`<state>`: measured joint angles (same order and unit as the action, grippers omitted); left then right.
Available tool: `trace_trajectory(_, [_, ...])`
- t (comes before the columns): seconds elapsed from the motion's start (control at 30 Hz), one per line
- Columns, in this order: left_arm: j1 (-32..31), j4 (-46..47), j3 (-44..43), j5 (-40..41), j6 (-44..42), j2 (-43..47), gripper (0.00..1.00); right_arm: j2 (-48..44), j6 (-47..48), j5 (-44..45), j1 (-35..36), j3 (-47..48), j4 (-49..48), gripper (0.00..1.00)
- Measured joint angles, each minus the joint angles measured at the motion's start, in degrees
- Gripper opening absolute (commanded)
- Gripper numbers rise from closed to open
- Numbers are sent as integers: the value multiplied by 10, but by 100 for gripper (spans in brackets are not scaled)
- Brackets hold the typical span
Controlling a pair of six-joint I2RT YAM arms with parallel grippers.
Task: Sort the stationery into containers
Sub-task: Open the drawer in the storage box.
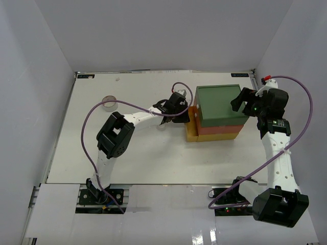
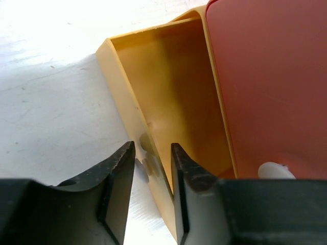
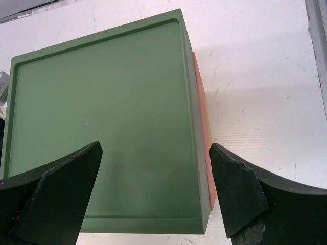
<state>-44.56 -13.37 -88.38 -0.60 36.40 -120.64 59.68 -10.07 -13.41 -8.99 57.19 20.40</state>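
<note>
Stack [image 1: 217,115] sits right of centre, yellow tray [image 2: 122,97] jutting left. My left gripper [image 2: 152,153] straddles that tray's wall, jaws narrowly apart; I can't tell if they pinch it. My right gripper [image 3: 156,153] hangs spread wide over the green tray [image 3: 102,127].

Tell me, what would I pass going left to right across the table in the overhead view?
Tape roll → left claw → stack of trays, green on top → right arm. The right claw hangs over the stack's right edge, so I left it out.
</note>
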Motion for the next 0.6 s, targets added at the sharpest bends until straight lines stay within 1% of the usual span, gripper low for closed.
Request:
trace_trajectory(0.3, [-1,-28,-6,24,-21,5,39,0,0,14,0,0,0,92])
trace_trajectory(0.6, [13,-48,3,31,-26,17,40,-1,0,20,0,-6,0,92])
